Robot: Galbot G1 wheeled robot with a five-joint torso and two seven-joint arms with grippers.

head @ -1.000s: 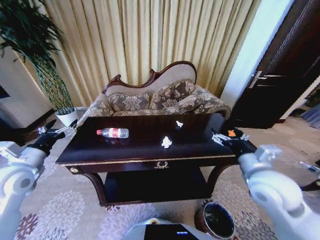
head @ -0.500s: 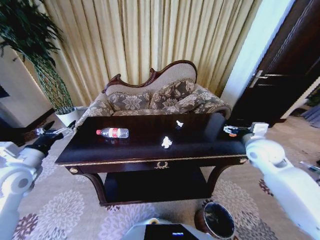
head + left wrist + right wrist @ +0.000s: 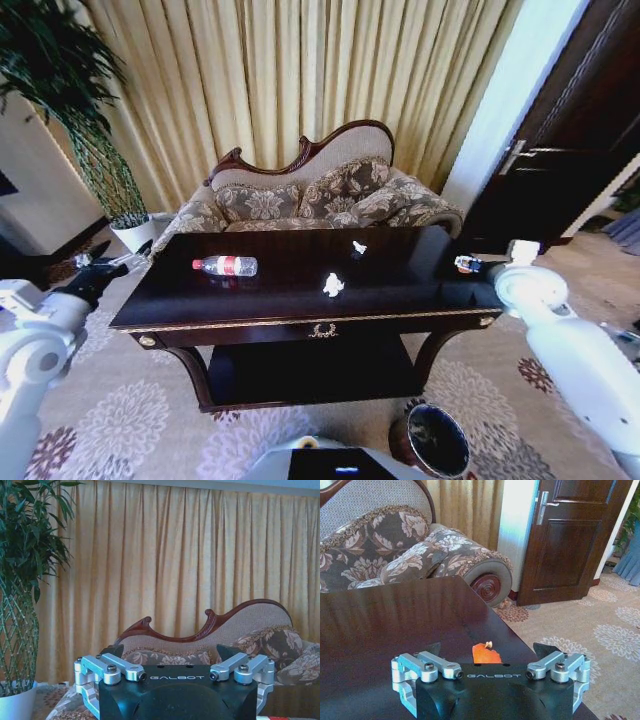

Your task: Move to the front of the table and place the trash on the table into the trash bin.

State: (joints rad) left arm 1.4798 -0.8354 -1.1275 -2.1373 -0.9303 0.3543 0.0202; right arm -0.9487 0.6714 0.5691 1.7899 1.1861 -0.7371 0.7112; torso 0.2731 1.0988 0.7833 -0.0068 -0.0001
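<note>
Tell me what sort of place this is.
Probably a formal living room or lounge: an ornate floral sofa before long gold curtains, a dark glossy table on patterned carpet, and a potted plant.

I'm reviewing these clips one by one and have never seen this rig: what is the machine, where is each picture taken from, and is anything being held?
It is a wheeled robot with two arms. The wide picture comes from its head; the other two from cameras on its wrists. Before it stands a dark table with a bottle lying on its side and two paper scraps; an orange bit lies near the right end. The bin sits on the carpet by the robot's right. The left claw is beyond the table's left end, the right claw over its right end. Neither holds anything.
</note>
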